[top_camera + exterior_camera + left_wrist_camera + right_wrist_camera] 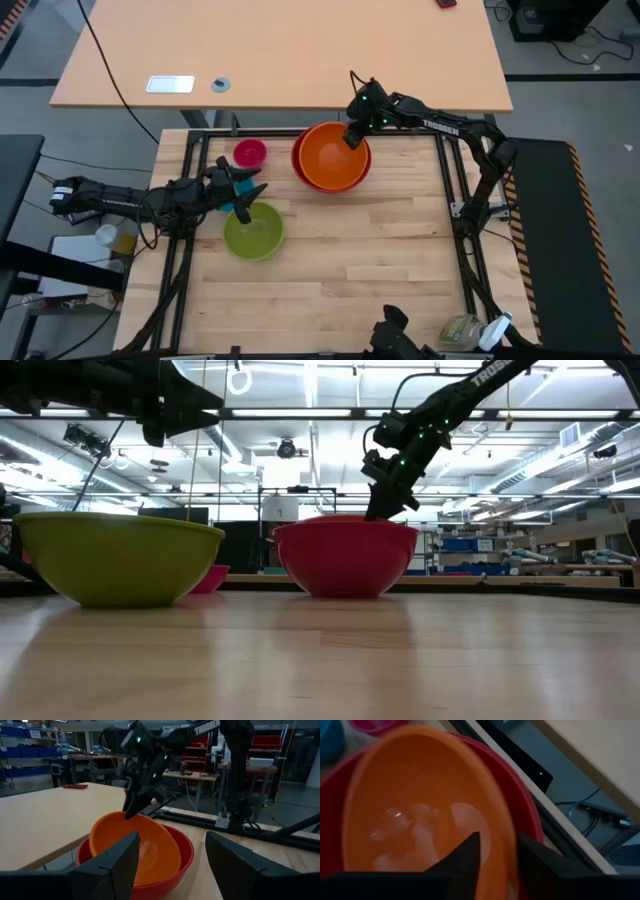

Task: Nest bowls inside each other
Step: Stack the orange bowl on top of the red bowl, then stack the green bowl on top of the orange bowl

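The orange bowl (330, 155) sits tilted inside the red bowl (300, 160) at the table's far middle. My right gripper (499, 860) is open, slanting down at the orange bowl's far right rim. The lime green bowl (253, 232) stands on its base at the left, and the magenta-pink bowl (249, 153) stands beyond it. The blue bowl (243, 185) lies between them, mostly hidden under my left gripper (255, 185). How it rests I cannot tell. My left gripper (172, 865) hangs level above it, open with nothing between its fingers. My right gripper straddles the orange bowl's far right rim (502, 845), one finger (465, 855) inside the bowl and the other outside. It comes slanting down from the far right. Whether either finger touches the rim I cannot tell.
A black frame rail (300, 132) runs along the table's far edge, with a tan desk (300, 60) behind it. Bottles (470, 330) stand at the near right corner. Bare wood (370, 250) spreads over the middle and near part of the table.
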